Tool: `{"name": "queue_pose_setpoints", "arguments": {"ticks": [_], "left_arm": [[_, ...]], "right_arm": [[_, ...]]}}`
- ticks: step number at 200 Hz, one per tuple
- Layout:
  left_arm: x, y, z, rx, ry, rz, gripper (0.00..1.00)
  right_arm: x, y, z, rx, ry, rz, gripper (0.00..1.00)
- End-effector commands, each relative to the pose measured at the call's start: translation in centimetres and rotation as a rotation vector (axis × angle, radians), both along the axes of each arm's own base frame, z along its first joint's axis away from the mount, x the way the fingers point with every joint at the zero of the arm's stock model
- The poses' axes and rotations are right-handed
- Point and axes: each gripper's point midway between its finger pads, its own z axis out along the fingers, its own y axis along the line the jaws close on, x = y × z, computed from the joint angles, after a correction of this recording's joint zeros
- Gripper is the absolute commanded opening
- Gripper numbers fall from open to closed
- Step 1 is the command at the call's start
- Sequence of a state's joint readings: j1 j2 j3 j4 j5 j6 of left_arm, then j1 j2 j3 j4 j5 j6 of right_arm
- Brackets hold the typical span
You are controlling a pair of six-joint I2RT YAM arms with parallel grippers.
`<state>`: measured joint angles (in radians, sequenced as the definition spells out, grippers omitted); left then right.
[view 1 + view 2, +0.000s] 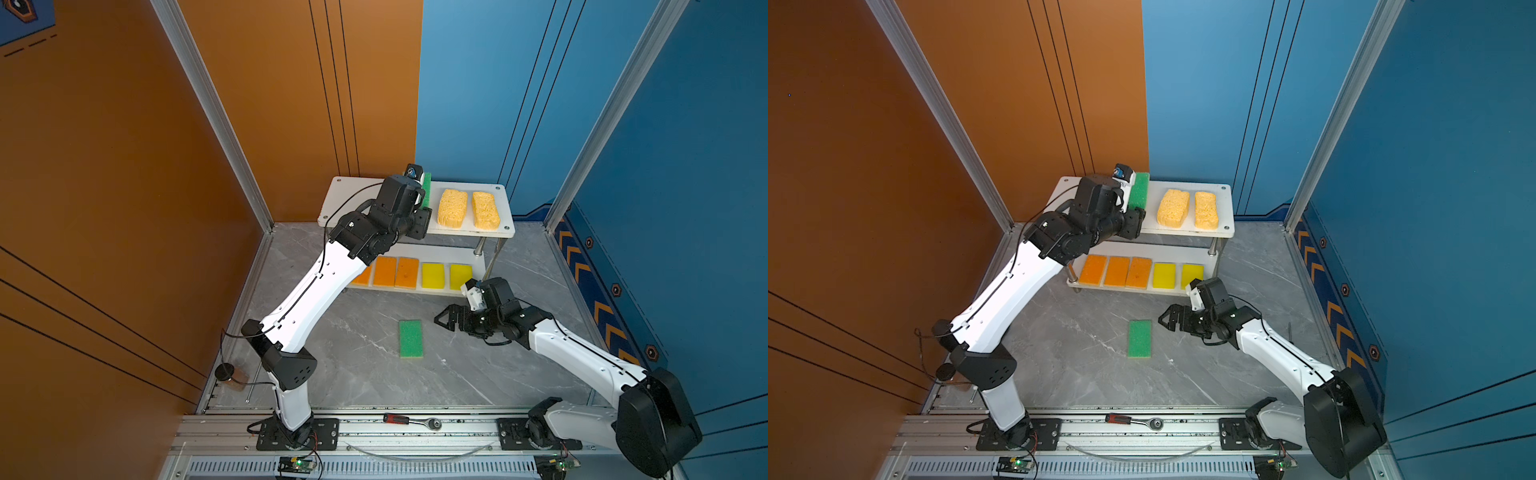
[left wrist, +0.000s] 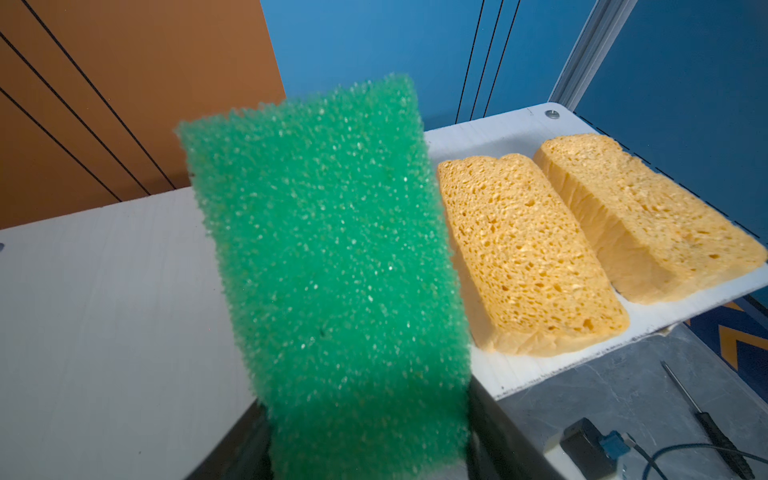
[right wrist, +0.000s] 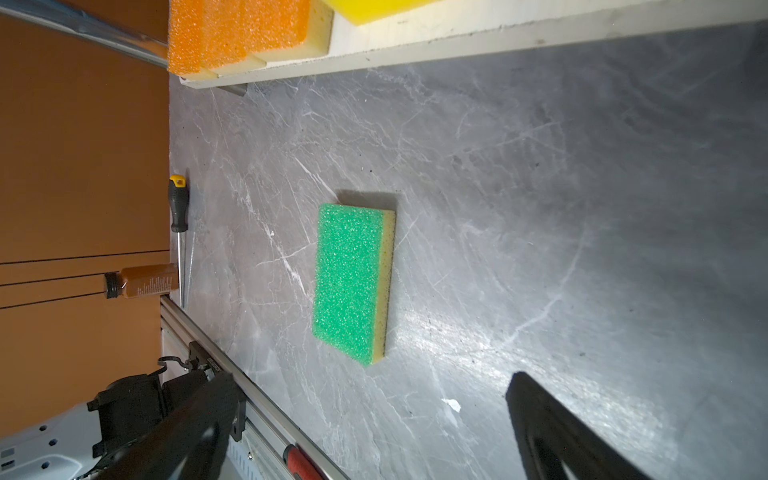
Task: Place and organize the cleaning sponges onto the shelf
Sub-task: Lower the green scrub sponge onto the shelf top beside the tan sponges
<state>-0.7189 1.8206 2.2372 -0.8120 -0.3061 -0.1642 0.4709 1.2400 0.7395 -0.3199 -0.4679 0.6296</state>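
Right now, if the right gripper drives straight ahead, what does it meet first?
Likely the green sponge on the table, straight ahead of the open right gripper; depth is unclear, so maybe table first.

Green sponge (image 2: 328,266) beside porous sponges (image 2: 528,257)

So the shelf (image 1: 457,231) is a little 2-tier rack, white boards on chrome posts, parked at the back of the grey marble tabletop (image 1: 353,357). The top board (image 2: 104,311) has 2 porous yellow-orange sponges (image 1: 452,209) lying side by side toward its right end. The lower board (image 1: 1167,254) carries a neat flat row: 3 orange-topped sponges (image 1: 1116,271) on the left, then 2 bright yellow sponges (image 1: 1164,275) on the right. Out on the marble in front there's 1 green-topped sponge (image 1: 411,338), green side up, well apart from the rack. A screwdriver (image 3: 178,208) with a yellow-and-black handle lies along the tabletop's left edge, and a brown bottle (image 3: 145,280) stands upright just beside it.
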Motion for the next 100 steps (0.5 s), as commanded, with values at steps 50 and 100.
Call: {"name": "queue_pose_setpoints", "arguments": {"ticks": [50, 100], "left_arm": [[1.3, -0.2, -1.1, 0.016, 0.015, -0.006, 0.64], [1.7, 0.2, -1.6, 0.024, 0.022, 0.017, 0.65]], "right_arm": [[0.1, -0.3, -0.3, -0.001, -0.004, -0.024, 1.00], [0.2, -0.4, -0.5, -0.005, 0.001, -0.026, 1.00]]}}
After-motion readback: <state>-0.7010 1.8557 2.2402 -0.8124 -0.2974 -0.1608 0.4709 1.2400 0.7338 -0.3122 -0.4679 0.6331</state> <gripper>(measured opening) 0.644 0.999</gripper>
